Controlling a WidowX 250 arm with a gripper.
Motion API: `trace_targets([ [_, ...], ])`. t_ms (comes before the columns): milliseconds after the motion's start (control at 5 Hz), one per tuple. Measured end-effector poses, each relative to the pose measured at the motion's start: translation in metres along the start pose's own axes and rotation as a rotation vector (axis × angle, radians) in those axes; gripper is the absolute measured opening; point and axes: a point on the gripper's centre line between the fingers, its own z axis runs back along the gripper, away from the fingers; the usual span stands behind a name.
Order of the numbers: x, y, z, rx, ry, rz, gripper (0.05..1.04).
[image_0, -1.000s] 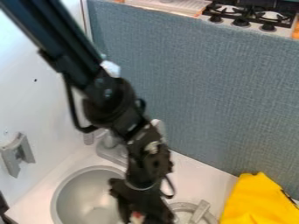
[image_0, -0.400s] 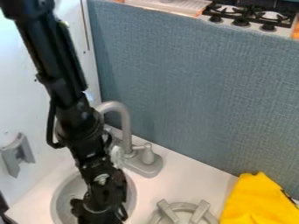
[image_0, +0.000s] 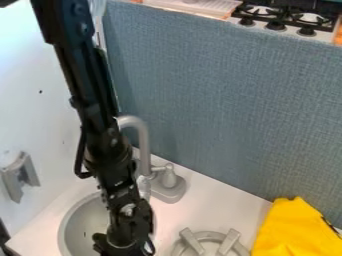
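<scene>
black tool (image_0: 121, 246) over grey sink (image_0: 83, 227), grey faucet (image_0: 143, 142) behind

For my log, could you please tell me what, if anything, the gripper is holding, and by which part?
I cannot tell whether the gripper holds anything; it is at the view's bottom edge, over the sink.

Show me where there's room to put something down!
Best spot: the white counter between the faucet, the blue-gray panel, the yellow cloth and the round gray thing with bars. A thinner strip lies between the sink and the white wall. It's crowded at the sink, where the robot arm hangs down.
</scene>
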Motion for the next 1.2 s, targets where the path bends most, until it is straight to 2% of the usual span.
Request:
trace_targets([
  [200, 0.003, -0.010, -0.002, -0.017, 0.002, -0.010, 0.675],
  [400, 0.001, -0.017, -0.004, -0.010, 0.033, -0.017, 0.938],
  [600, 0.001, -0.015, 0.005, -0.001, 0.054, 0.030, 1.011],
  [1000, 0.014, -0.011, 0.081, -0.019, -0.034, 0.137, 1.005],
  [1200, 0.009, -0.017, 0.131, -0.080, -0.077, 0.138, 1.005],
])
